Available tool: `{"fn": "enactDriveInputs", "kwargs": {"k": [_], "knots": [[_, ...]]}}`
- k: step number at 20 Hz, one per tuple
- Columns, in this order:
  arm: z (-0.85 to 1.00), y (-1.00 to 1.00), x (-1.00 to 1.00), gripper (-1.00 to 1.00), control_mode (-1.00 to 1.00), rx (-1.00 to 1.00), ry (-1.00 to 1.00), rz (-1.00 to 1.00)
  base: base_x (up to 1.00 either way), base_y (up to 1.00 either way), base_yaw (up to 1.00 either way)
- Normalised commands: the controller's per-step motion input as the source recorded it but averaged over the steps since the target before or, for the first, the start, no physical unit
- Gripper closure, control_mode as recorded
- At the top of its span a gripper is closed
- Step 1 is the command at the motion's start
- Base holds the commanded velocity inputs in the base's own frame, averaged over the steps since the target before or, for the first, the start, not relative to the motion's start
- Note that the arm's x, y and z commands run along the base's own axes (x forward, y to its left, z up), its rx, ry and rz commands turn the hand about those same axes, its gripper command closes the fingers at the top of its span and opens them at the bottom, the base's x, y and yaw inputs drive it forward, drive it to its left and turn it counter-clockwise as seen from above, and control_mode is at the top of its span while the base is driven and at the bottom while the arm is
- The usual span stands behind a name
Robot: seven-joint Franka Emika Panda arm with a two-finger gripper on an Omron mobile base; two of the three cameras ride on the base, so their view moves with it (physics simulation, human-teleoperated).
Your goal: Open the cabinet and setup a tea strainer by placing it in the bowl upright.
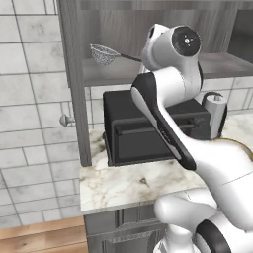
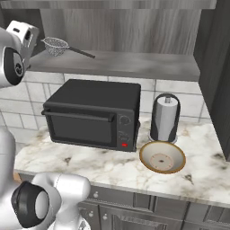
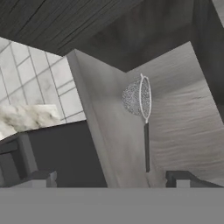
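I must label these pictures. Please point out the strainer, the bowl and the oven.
strainer (image 2: 57,46), right base view, mesh cup.
bowl (image 2: 162,157), right base view, inner floor.
oven (image 2: 81,126), right base view, glass door.

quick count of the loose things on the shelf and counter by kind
tea strainer: 1, on the cabinet shelf
toaster oven: 1
paper towel roll: 1
bowl: 1
total: 4

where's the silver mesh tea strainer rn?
The silver wire-mesh tea strainer sits on the open dark grey cabinet's shelf, at its left end, above the black toaster oven.
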Motion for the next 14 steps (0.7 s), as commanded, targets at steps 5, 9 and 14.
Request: {"fn": "enactDriveInputs", "kwargs": {"k": [5, 9, 14], "knots": [[0.0, 0.14, 0.36, -1.0, -1.0, 0.0, 0.0, 0.0, 0.0, 0.0, 0.0], [0.0, 0.22, 0.3, -1.0, -1.0, -0.04, 0.0, 0.0, 0.0, 0.0, 0.0], [0.0, 0.03, 0.34, -1.0, -1.0, -0.07, 0.08, -0.1, 0.0, 0.0, 0.0]]}}
